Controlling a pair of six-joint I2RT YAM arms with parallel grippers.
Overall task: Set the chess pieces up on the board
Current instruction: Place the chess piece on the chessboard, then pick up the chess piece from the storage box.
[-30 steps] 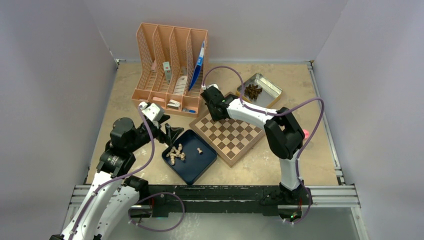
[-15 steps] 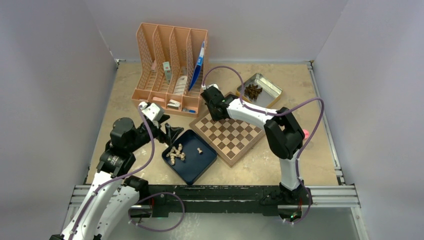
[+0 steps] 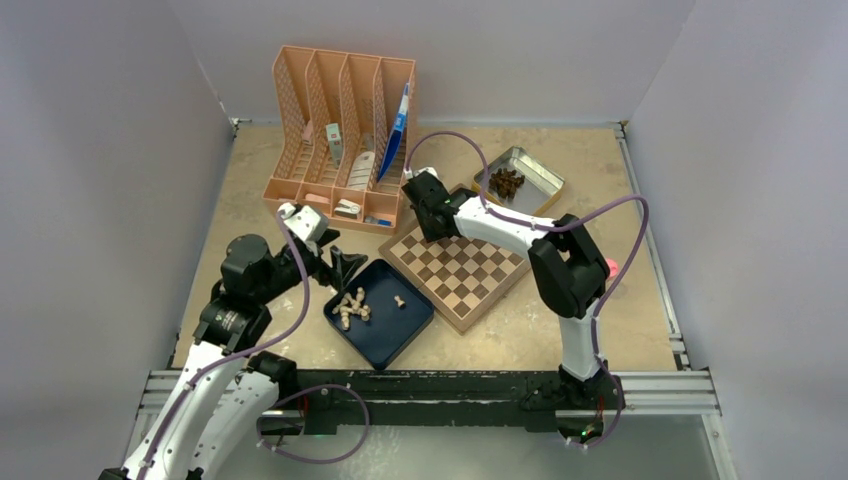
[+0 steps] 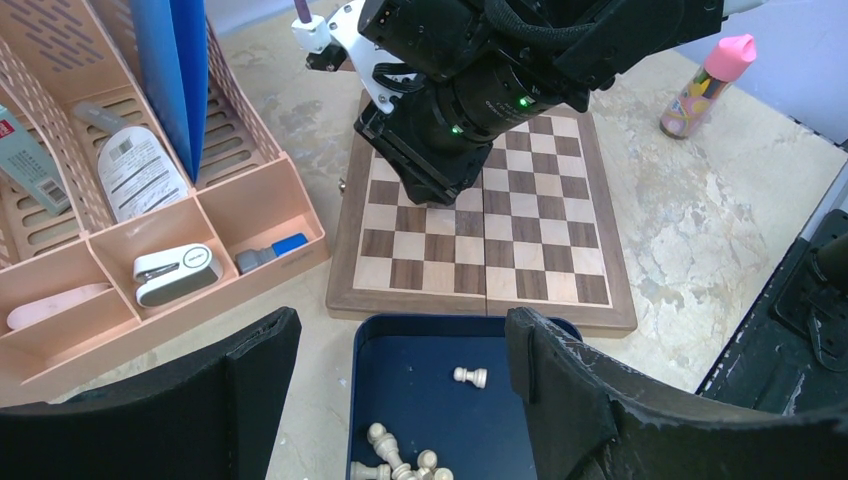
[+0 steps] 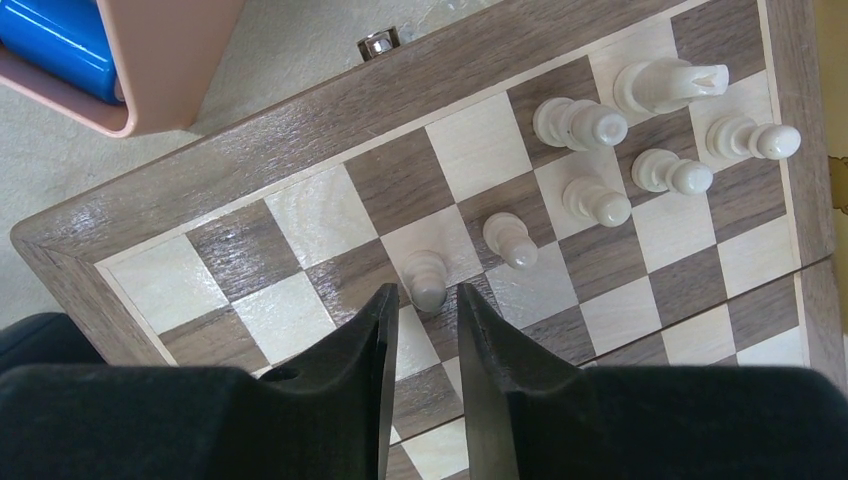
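- My left hand (image 4: 400, 395) hangs wide open over the blue tray (image 4: 440, 425) beside the board (image 4: 480, 305).
- My right hand (image 5: 422, 325) straddles a pawn (image 5: 428, 280) near the middle of the board's edge; I cannot tell whether it is grasped or released.

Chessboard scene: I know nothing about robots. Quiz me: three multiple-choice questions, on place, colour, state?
1. Where do the dark pieces lie? A in a glass jar; B in the metal tin; C on the floor.
2. What colour is the tray holding pale pieces? A red; B dark blue; C green.
3. The left gripper is: A open, empty; B shut on a pawn; C gripping the tin.
Answers: B, heaped in the tin; B, its floor shows blue; A, jaws wide apart, nothing between.
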